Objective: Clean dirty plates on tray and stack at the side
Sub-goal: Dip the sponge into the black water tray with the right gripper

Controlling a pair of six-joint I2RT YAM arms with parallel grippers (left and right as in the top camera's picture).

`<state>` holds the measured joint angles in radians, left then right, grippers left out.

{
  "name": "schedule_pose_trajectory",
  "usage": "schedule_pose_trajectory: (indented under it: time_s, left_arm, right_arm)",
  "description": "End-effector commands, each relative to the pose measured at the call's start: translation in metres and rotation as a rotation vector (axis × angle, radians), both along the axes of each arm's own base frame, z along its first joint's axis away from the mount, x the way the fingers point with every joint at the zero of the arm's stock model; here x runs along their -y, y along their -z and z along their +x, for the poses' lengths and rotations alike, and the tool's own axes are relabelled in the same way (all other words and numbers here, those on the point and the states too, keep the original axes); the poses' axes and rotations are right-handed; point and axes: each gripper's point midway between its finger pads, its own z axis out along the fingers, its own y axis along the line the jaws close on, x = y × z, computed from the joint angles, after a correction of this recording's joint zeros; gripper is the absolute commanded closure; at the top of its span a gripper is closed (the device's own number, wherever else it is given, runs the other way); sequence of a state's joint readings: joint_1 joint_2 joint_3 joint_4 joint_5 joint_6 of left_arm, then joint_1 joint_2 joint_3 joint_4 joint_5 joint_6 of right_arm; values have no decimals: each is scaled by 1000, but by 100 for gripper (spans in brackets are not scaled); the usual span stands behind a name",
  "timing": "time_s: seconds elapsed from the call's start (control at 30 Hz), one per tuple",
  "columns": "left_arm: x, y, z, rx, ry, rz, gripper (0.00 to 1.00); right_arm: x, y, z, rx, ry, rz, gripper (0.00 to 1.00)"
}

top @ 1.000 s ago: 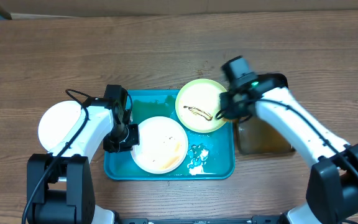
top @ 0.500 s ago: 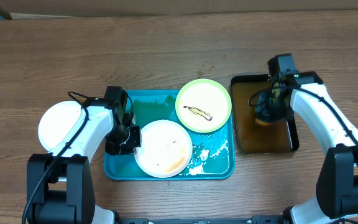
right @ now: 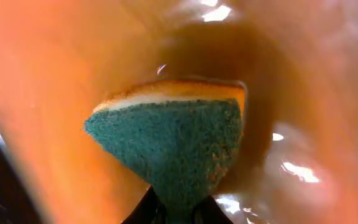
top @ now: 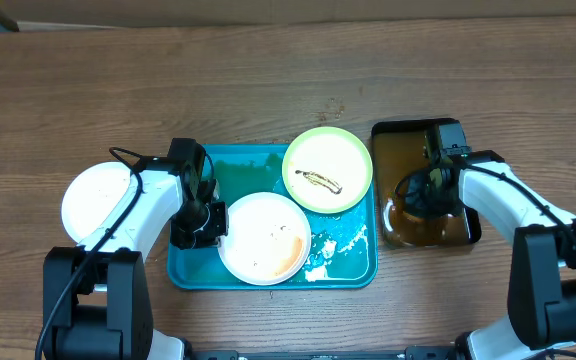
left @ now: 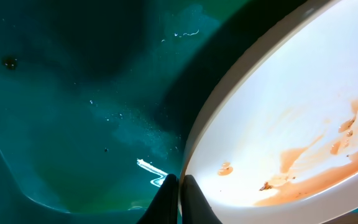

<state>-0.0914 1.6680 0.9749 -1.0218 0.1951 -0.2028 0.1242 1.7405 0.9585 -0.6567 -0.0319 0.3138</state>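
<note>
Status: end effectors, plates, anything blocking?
Left end effector shut on smeared white plate, in blue tray. Right end effector shut on sponge in black tray. Green plate smeared. Nothing blocking.

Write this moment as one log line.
left hand: shut on smeared round white plate | right hand: holds green sponge in black water tray

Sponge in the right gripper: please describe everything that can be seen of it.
The sponge has a rough teal scouring face and a yellow foam layer behind, showing along its top edge. It looks wet and narrows downward to where the right gripper pinches it. Brown water in the black tray surrounds it; it seems dipped in.
</note>
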Motion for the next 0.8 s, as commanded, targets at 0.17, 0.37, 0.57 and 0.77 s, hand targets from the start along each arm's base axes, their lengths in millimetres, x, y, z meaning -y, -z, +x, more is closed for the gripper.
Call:
schedule_pose_trajectory:
  time_s: [0.17,0.37,0.57,0.77]
  left_arm:
    - [3,-3,-1,12,23,-20,96]
    - [3,-3,0,13,23,-20,96]
    - [3,-3,-3,3,23,-19,96]
    - [3,-3,-4,-1,23,-19,96]
  right_arm:
    - [-35,-3,21,59,-38,196,84]
    - [-26,6,-26,-144,-9,157,96]
    - [29,3,4,-34,247,-44,96]
    - [13,1,-7,-104,230,56,96]
